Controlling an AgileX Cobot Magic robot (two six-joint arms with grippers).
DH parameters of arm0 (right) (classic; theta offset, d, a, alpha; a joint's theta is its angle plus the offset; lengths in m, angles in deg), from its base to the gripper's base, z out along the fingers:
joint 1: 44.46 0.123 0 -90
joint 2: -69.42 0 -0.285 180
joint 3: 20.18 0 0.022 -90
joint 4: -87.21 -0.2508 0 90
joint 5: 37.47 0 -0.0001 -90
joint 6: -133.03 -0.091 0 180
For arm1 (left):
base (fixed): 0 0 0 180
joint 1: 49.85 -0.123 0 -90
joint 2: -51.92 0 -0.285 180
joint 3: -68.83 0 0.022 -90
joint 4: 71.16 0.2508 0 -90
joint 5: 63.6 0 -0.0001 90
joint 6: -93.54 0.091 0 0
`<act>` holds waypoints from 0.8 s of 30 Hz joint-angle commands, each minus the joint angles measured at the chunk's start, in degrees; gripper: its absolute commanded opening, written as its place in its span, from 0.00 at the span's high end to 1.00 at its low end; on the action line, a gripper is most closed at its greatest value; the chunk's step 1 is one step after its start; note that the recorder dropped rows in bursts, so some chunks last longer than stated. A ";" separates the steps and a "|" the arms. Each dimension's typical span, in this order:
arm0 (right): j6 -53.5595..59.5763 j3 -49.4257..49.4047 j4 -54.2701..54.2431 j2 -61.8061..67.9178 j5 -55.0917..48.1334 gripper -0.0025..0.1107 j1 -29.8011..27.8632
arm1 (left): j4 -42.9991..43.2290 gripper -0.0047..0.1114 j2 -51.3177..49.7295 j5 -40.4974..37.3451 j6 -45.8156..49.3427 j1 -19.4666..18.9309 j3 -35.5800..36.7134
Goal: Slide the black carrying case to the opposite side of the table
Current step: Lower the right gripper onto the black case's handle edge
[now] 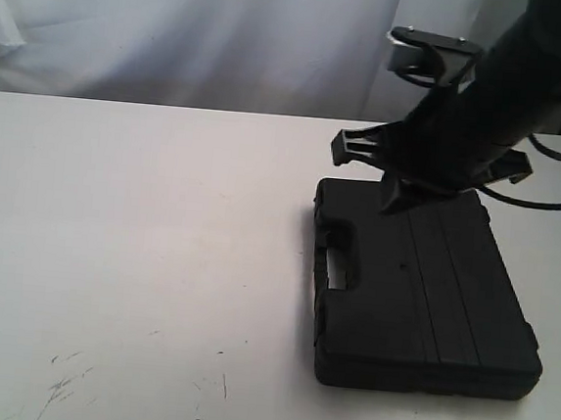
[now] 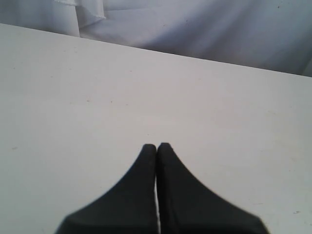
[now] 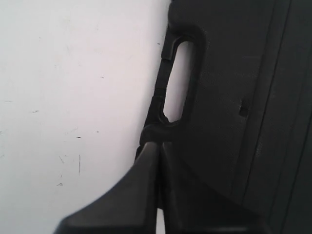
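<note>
The black carrying case (image 1: 420, 296) lies flat on the right part of the white table (image 1: 130, 246), its handle (image 1: 340, 259) facing left. My right gripper (image 1: 391, 206) is shut, its tip over the far edge of the case's lid, nothing held. In the right wrist view the shut right gripper (image 3: 160, 145) points at the case (image 3: 243, 97) just beside the handle slot (image 3: 176, 80). My left gripper (image 2: 156, 146) is shut and empty above bare table (image 2: 97, 97); it does not show in the exterior view.
A white cloth backdrop (image 1: 178, 34) hangs behind the table's far edge. Dark scuff marks (image 1: 64, 383) lie near the front left of the tabletop. A black cable (image 1: 557, 200) runs beside the right arm at the right.
</note>
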 commanded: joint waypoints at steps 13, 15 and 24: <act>-7.47 13.69 3.06 18.87 -3.76 0.98 1.88 | -0.35 0.96 0.27 0.76 -0.05 0.40 0.22; -9.03 13.69 3.06 20.24 -3.13 0.98 1.88 | -0.35 0.96 0.27 0.76 -0.05 0.40 0.22; -14.56 14.35 6.45 23.09 0.20 0.98 4.34 | -0.35 0.96 0.27 0.76 -0.16 0.40 0.22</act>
